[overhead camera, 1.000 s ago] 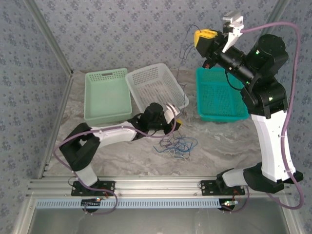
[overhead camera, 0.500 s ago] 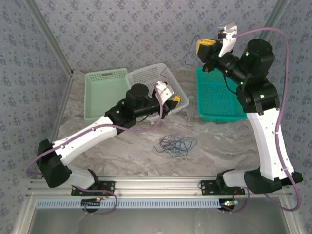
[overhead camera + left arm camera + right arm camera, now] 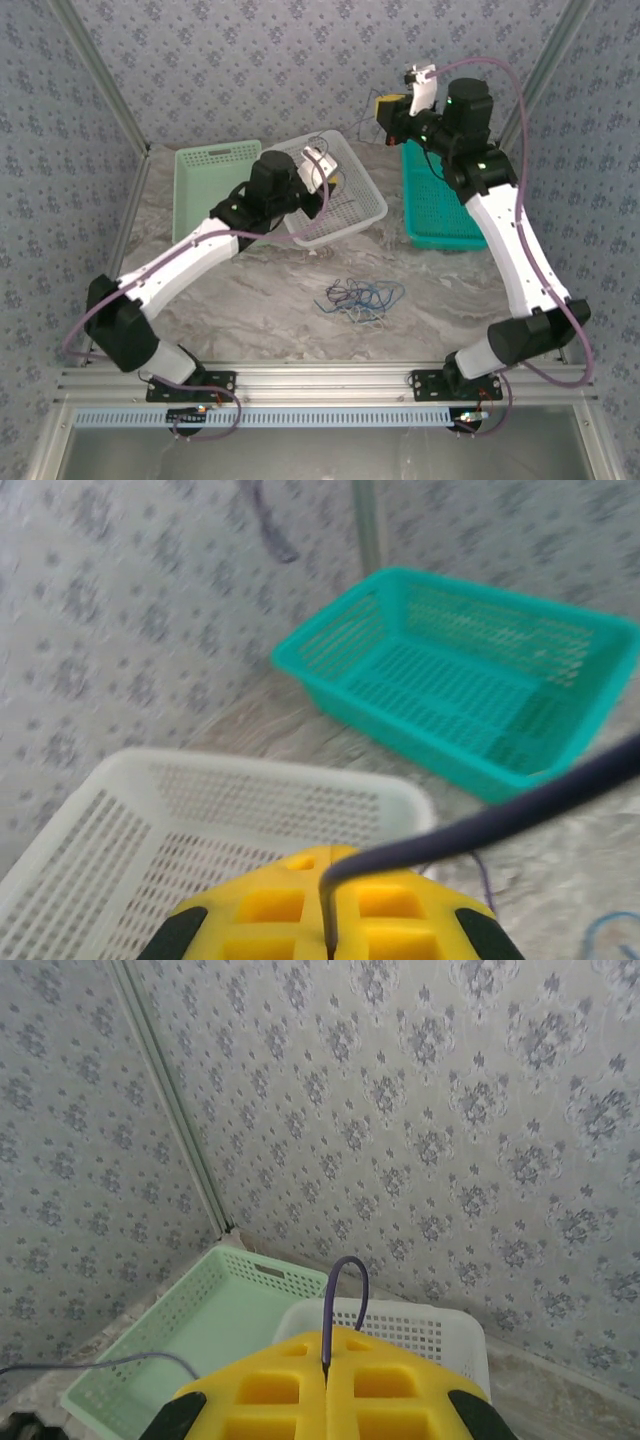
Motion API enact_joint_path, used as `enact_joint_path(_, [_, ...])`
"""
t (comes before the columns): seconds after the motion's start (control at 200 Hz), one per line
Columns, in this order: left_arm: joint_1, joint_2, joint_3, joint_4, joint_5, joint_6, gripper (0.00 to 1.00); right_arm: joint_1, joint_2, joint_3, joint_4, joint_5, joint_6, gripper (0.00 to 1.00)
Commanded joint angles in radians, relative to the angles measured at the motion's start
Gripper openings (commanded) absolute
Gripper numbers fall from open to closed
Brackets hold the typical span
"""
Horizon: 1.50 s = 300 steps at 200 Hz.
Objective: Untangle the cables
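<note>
You're handling thin, limp, light cables (image 3: 360, 297). They will sag, spring back into curls and snag on each other, so pull slowly. Take hold near a free end or a loose outer loop, not in the knotted middle. The sheath looks smooth, so a pinch may slip.

Your left gripper (image 3: 328, 905) is fully closed and hangs over the white basket (image 3: 250, 775). It pinches 1 dark strand (image 3: 500, 815), which runs off to the right. Your right gripper (image 3: 326, 1380) is closed too, high near the back wall, nipping a purple strand (image 3: 345, 1265) that loops up from its tip. You can't tell whether these are 2 ends of 1 cable.

The rest of the cables lie in a loose blue-and-dark pile on the table (image 3: 250, 310), well apart from both grippers, in front of the white basket and the teal basket (image 3: 440, 240).
</note>
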Motion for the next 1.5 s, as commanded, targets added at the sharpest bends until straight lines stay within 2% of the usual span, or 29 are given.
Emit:
enact_joint_path(0.0, [0.072,0.100,0.023,0.015,0.014,-0.042,0.00,-0.008,0.100,0.028,0.055,-0.032,0.043,0.04])
enact_joint_path(0.115, [0.132,0.218,0.083,0.001,0.031,-0.084,0.00,-0.008,0.250,0.113,0.032,-0.064,0.073,0.03])
enact_joint_path(0.22, [0.150,0.342,0.226,-0.153,0.026,-0.098,0.00,-0.008,0.393,0.233,-0.053,-0.082,0.095,0.03])
enact_joint_path(0.3, [0.149,0.419,0.326,-0.284,-0.036,-0.103,0.14,-0.007,0.503,0.328,-0.142,-0.085,0.116,0.02])
enact_joint_path(0.32, [0.148,0.434,0.344,-0.314,-0.051,-0.102,0.20,-0.007,0.526,0.350,-0.159,-0.086,0.117,0.02])
enact_joint_path(0.37, [0.146,0.457,0.371,-0.367,-0.093,-0.103,0.41,-0.006,0.572,0.389,-0.201,-0.079,0.118,0.02])
enact_joint_path(0.44, [0.136,0.457,0.372,-0.399,-0.171,-0.098,0.64,-0.012,0.606,0.401,-0.218,-0.059,0.129,0.01])
enact_joint_path(0.455, [0.132,0.453,0.368,-0.401,-0.195,-0.097,0.74,-0.014,0.608,0.398,-0.215,-0.058,0.136,0.01])
enact_joint_path(0.475, [0.128,0.447,0.361,-0.400,-0.226,-0.095,0.81,-0.019,0.611,0.394,-0.208,-0.059,0.146,0.01])
enact_joint_path(0.55, [0.106,0.427,0.338,-0.399,-0.377,-0.079,0.99,-0.035,0.618,0.378,-0.173,-0.081,0.188,0.01])
enact_joint_path(0.615, [0.088,0.409,0.330,-0.402,-0.490,-0.060,1.00,-0.038,0.625,0.378,-0.170,-0.110,0.199,0.01])
enact_joint_path(0.765, [0.073,0.355,0.316,-0.406,-0.618,-0.066,0.99,-0.018,0.641,0.390,-0.231,-0.130,0.143,0.01])
enact_joint_path(0.864, [0.052,0.356,0.339,-0.431,-0.811,-0.011,1.00,-0.034,0.606,0.324,-0.153,-0.177,0.187,0.00])
enact_joint_path(0.969, [0.055,0.359,0.339,-0.419,-0.962,0.035,0.99,-0.057,0.527,0.189,0.046,-0.290,0.282,0.00])
enact_joint_path(1.159, [0.104,0.349,0.322,-0.439,-0.941,0.014,0.99,-0.085,0.366,0.031,0.244,-0.330,0.360,0.00])
enact_joint_path(1.344, [0.105,0.377,0.307,-0.429,-0.964,0.082,1.00,-0.119,0.290,-0.020,0.438,-0.369,0.521,0.00])
enact_joint_path(1.494, [0.113,0.361,0.268,-0.423,-0.954,0.086,0.99,-0.152,0.250,-0.018,0.495,-0.347,0.590,0.00])
